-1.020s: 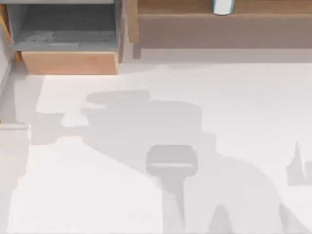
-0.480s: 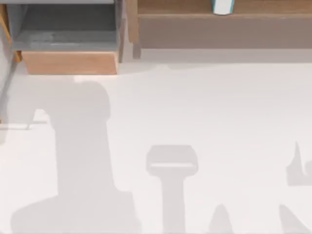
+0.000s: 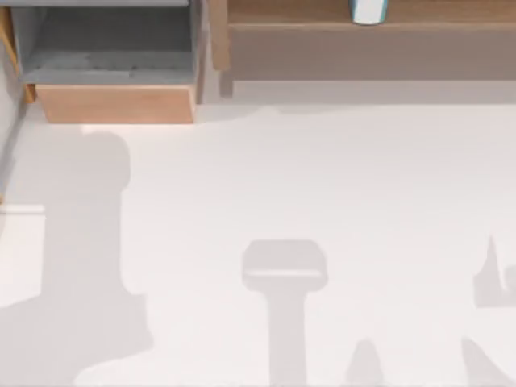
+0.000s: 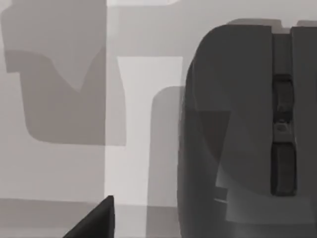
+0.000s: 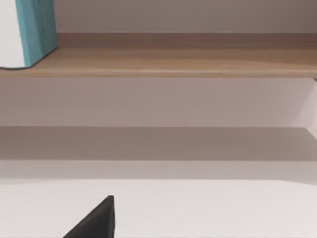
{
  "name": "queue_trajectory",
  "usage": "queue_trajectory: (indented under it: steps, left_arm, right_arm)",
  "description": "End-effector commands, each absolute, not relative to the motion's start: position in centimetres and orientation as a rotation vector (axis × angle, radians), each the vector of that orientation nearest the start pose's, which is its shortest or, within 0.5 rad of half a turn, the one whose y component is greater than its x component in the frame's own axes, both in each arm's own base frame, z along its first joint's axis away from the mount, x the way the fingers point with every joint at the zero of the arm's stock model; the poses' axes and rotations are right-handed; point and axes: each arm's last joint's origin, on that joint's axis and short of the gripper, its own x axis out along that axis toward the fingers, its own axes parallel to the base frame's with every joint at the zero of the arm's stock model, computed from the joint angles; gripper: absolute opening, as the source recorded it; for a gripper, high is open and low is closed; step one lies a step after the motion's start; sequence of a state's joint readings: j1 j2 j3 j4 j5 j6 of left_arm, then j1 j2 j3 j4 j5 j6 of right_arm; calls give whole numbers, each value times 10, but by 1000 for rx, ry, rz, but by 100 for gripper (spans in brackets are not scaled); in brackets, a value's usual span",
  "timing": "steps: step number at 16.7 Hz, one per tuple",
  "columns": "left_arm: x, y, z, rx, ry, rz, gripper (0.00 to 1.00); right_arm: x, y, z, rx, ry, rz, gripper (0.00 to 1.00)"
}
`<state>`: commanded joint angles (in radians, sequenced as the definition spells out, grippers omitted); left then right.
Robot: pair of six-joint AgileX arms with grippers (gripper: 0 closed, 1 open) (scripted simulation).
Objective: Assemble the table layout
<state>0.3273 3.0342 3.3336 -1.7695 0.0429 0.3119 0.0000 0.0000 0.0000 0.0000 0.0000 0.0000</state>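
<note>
**Workspace status: table surface, drawer unit and shelf**

The table (image 3: 339,201) is the broad white surface that spans the top view from left to right. Grey shadows lie across it, the largest at its left side and a T-shaped one near the bottom centre.

At the far left corner stands the light-wood drawer unit (image 3: 113,103), drawn open with its grey inside exposed. To its right, along the far edge, runs the long brown wooden shelf (image 3: 363,40). A white and teal object (image 3: 368,10) stands on the shelf (cut off at the picture's edge, so its kind cannot be told). The right wrist view faces the same shelf (image 5: 173,62) and the teal object (image 5: 34,29) on it, with the white table surface (image 5: 198,208) in front.

The left wrist view looks down on a dark grey moulded body (image 4: 233,129) with a slotted channel, above the pale surface; what it is cannot be told.

Gripper state: for both the left and right grippers, whether they are released or clenched cannot be told.
</note>
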Motion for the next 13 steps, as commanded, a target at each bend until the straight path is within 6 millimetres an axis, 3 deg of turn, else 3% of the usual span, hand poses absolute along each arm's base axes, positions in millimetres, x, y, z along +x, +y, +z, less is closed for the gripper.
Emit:
queue_trajectory:
  steps: [13]
  left_arm:
    - [496, 180, 152, -19, 1466, 28, 100]
  right_arm:
    - [106, -1, 160, 0, 0, 0, 100]
